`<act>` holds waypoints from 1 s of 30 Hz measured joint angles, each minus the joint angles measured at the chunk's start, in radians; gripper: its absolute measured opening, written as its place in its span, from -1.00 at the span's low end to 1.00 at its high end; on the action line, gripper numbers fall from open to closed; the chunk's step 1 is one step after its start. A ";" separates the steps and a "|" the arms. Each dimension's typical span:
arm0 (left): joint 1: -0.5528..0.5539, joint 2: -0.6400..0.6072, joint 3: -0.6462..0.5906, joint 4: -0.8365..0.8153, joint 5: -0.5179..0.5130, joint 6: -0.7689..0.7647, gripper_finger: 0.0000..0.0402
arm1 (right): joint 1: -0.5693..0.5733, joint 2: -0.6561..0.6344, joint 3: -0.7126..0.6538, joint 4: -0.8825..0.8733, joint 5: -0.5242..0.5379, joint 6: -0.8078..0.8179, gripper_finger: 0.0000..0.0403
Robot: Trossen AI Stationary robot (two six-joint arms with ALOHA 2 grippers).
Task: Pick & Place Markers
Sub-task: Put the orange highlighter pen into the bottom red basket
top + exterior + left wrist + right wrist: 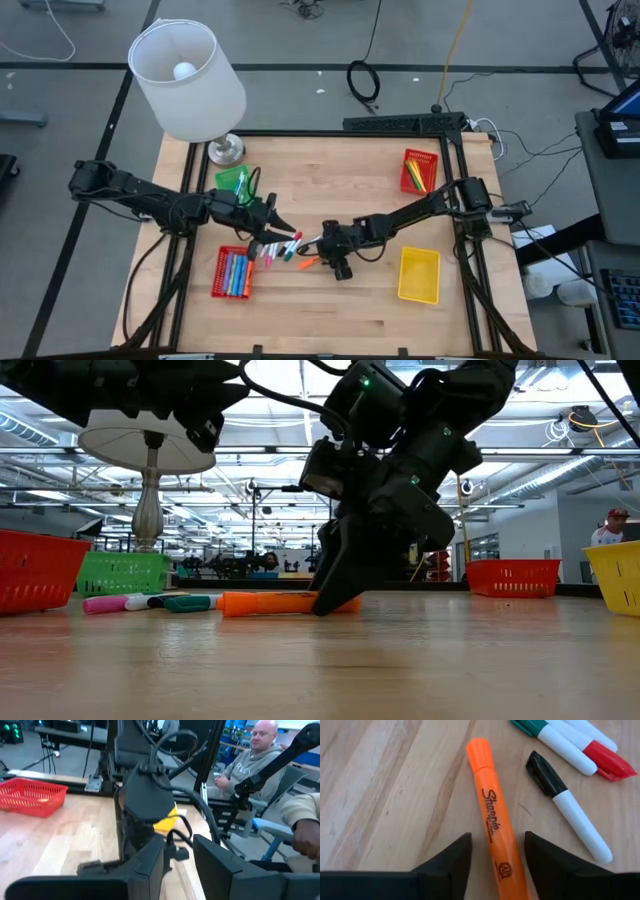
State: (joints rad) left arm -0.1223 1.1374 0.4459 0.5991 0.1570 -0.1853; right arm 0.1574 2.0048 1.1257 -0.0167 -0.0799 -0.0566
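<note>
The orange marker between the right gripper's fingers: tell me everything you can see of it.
The orange marker is a chunky, all-orange highlighter, plastic by its look, capped, with "Sharpie" printed in black along the barrel. It lies flat on the wooden table, near the middle, apart from the white-barrelled markers beside it. The right gripper is open, one finger on each side of the barrel; whether the fingers touch it cannot be told. It is not lifted.

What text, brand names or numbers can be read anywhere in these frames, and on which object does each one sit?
"Sharpie": along the barrel of the orange marker, lying between the open fingers of the right gripper.
A small round logo nearer the gripper on that barrel: too small to read.
Lettering on the seated person's sweatshirt: partly hidden, unreadable.
</note>
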 joint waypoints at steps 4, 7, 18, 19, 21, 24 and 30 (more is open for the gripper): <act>-0.004 0.000 -0.002 -0.003 0.000 -0.001 -0.45 | 0.004 0.002 -0.022 0.000 -0.001 -0.014 -0.46; -0.005 0.000 -0.002 -0.004 0.000 -0.005 -0.45 | 0.006 0.002 -0.043 -0.006 0.000 -0.027 -0.73; -0.004 0.000 -0.002 -0.003 -0.030 -0.029 -0.45 | 0.036 -0.172 -0.112 -0.115 0.071 -0.008 -0.76; -0.005 0.000 -0.002 -0.003 -0.043 -0.010 -0.45 | 0.041 -0.208 -0.124 -0.138 0.105 -0.009 -0.76; -0.005 0.000 -0.001 -0.008 -0.086 0.058 -0.45 | 0.052 -0.294 -0.159 -0.167 0.185 -0.008 -0.76; -0.004 0.001 -0.001 -0.024 -0.155 0.131 -0.45 | 0.061 -0.439 -0.223 -0.085 0.327 -0.008 -0.76; -0.005 0.028 -0.001 0.064 -0.257 0.148 -0.44 | 0.058 -0.636 -0.475 0.495 0.423 -0.096 -0.76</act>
State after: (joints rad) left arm -0.1268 1.1657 0.4454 0.6636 -0.0997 -0.0370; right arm 0.2153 1.3688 0.6509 0.4785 0.3430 -0.1524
